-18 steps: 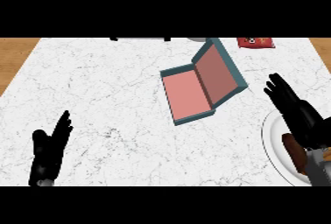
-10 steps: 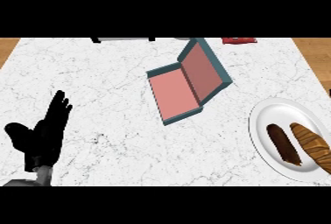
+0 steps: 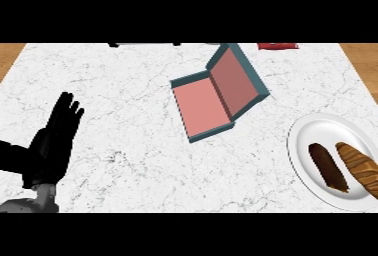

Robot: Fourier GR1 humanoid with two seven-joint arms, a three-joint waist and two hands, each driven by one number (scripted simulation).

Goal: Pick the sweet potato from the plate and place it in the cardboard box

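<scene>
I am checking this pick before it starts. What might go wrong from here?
Two long items lie side by side on the plate, a dark one and an orange-brown one, so the hand may take the wrong one or knock its neighbour. The box sits tilted with its lid raised, which an approaching arm might bump. No right hand shows.

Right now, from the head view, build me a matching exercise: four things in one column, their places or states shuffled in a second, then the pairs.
Things:
1. left robot hand
2. cardboard box
3. white plate
4. red item

Places or states:
A. lying open mid-counter, pink inside
B. right edge, holding two brown foods
C. open, fingers straight, at the left
D. far edge of the counter, upper right

Pairs: 1-C, 2-A, 3-B, 4-D
</scene>
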